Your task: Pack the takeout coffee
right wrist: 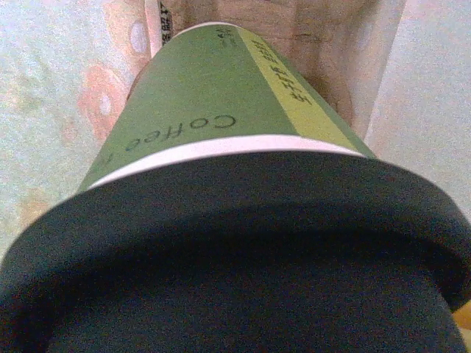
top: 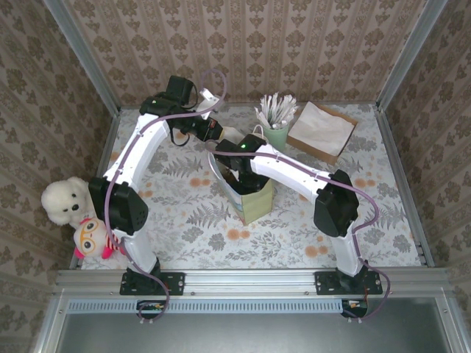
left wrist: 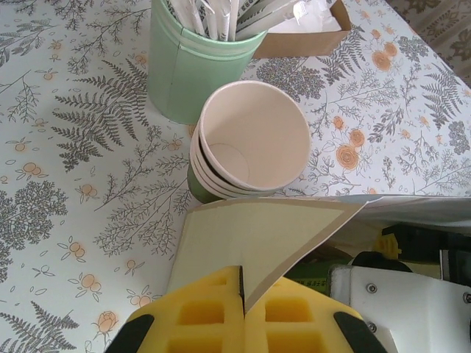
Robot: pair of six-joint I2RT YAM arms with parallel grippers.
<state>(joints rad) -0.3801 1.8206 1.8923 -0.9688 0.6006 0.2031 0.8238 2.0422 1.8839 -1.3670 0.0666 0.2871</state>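
Inspection of the packing station, operated remotely. I found the takeout coffee [right wrist: 221, 118], a dark-green paper cup with a round black plastic lid [right wrist: 221, 250], close under the right wrist camera. Its base pointed down into the brown interior of the pale-green paper bag [top: 257, 206], which stood mid-counter [top: 191, 235]. From above, the right hand [top: 237, 176] reached into the bag's mouth. The lid hid its fingers, so I could not tell whether they gripped the cup or stood off it. The left hand [left wrist: 241, 283] was closed, its yellow foam pads [left wrist: 206, 323] pinching the bag's raised flap [left wrist: 257, 235] and holding the mouth apart.

Handling assessment, as judgement only: the paper wall looked thin and would dent under a hard pinch. The lid looked smooth and slippery, and I judged it liable to pop off if squeezed or pulled. Whether the cup was filled could not be determined, so I treated it as spillable and best kept upright. The soundest hold, in my view, was across the green wall just below the lid, where the rolled rim stiffens the cup, with light pressure
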